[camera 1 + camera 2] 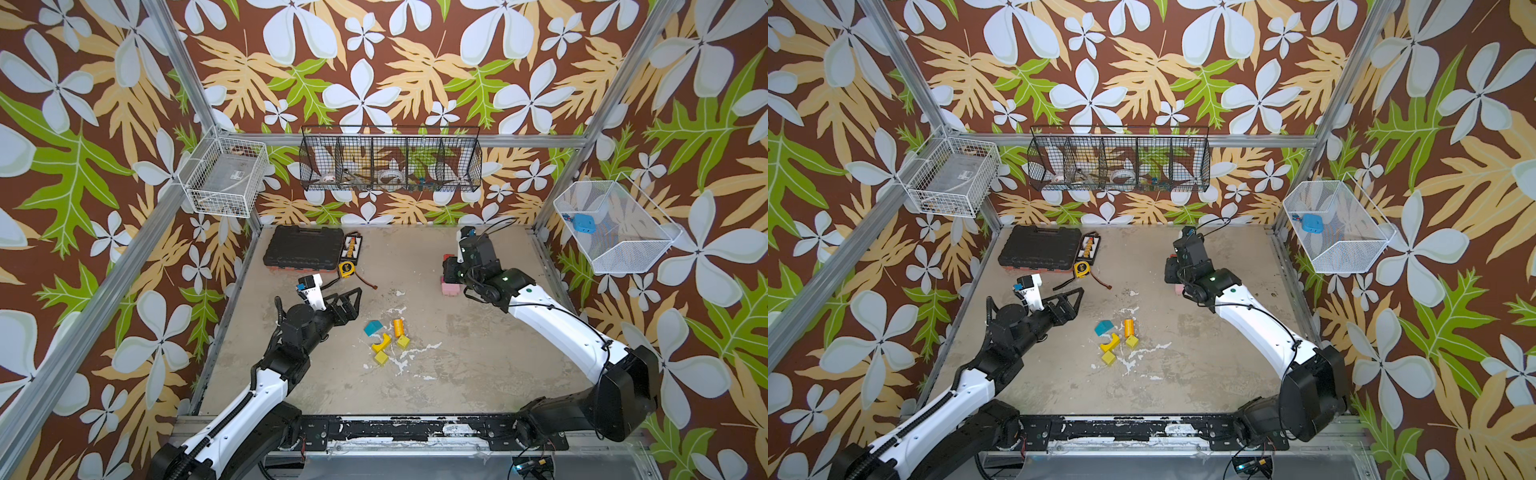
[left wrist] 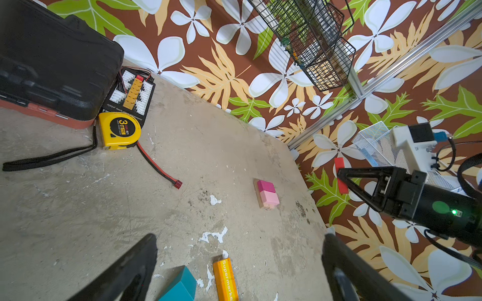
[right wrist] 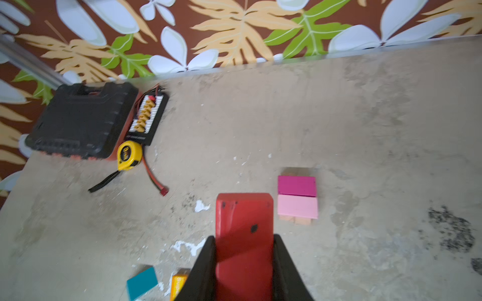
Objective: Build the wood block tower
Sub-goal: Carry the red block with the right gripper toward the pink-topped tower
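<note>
Wood blocks (image 1: 1108,357) are lying in two groups on the desk (image 1: 478,353). A pink block (image 3: 297,207) and a magenta block (image 3: 296,185) are sitting side by side on tan planks (image 3: 294,221), forming the tower base (image 2: 268,196). A teal block (image 1: 372,328), an orange block (image 1: 398,327) and yellow pieces (image 1: 380,358) are lying well apart from that base. Right jaws are clenching a red block (image 3: 243,221), holding it in the air near the base. Left jaws are standing wide apart, grasping nothing, well apart from the base.

Matt, scuffed paint on the red block (image 3: 243,234); rough, flaking tabletop (image 3: 365,130); glossy plastic tape measure (image 2: 120,130).
</note>
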`<state>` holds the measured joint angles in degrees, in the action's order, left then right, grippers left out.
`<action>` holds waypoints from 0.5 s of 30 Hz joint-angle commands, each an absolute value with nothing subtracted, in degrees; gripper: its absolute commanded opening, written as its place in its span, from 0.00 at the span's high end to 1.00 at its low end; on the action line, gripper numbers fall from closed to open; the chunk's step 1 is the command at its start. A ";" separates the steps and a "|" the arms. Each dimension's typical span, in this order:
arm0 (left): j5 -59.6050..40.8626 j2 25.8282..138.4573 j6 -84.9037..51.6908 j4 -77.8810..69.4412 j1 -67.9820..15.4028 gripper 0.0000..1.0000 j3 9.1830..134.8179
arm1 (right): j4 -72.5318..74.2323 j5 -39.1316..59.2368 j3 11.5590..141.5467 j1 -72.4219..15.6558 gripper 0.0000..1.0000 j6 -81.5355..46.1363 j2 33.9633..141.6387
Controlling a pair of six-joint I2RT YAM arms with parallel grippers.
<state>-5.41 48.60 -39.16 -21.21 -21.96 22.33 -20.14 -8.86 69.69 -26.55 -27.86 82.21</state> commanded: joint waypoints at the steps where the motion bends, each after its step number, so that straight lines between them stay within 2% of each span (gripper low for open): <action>1: -4.80 48.80 -39.55 -21.53 -21.89 0.01 22.61 | -18.46 -11.98 68.43 -22.10 0.96 -27.36 82.92; 8: -4.83 48.94 -39.54 -21.14 -21.86 0.01 22.94 | -17.71 -0.15 64.72 -11.82 0.99 -27.58 87.84; 15: -4.12 47.91 -39.29 -20.48 -21.84 0.01 22.94 | -23.25 0.24 70.89 -11.43 1.00 -23.76 98.90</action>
<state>-4.93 48.31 -39.16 -21.08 -21.96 22.50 -20.45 -0.78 69.60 -11.42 -26.00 96.75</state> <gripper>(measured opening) 0.987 0.282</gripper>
